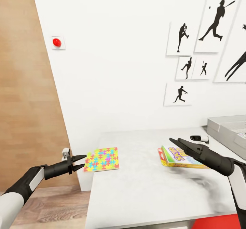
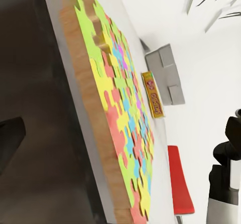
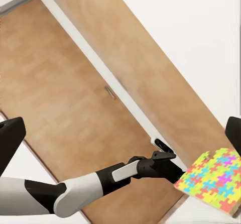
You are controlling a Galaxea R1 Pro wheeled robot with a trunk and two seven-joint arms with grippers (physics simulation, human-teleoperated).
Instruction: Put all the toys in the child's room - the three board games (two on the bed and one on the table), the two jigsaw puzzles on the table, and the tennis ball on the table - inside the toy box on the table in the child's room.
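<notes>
A: Jigsaw puzzle first — how do the jaws stand around it?

B: The left gripper has its two black fingers spread apart, the tips just beside the puzzle's near edge at the table's corner. Nothing is between them, and whether they touch the board cannot be told.

A: And where does the puzzle lie on the table?

B: Flat on the white top, at the corner toward the wooden door. From the left wrist its orange edge and multicolour pieces run along the table's rim.

A: The other arm?

B: The right gripper hangs above the table with its jaws parted and empty, over a board game, a green-and-yellow box lying flat, well apart from the puzzle. Its wrist camera looks back at the puzzle with the left gripper at its edge.

A: Farther out from the puzzle?

B: The toy box sits at the table's far end beyond the board game, with a small white-and-black object before it. Baseball silhouette pictures hang on the wall above, and a red button is near the door.
</notes>
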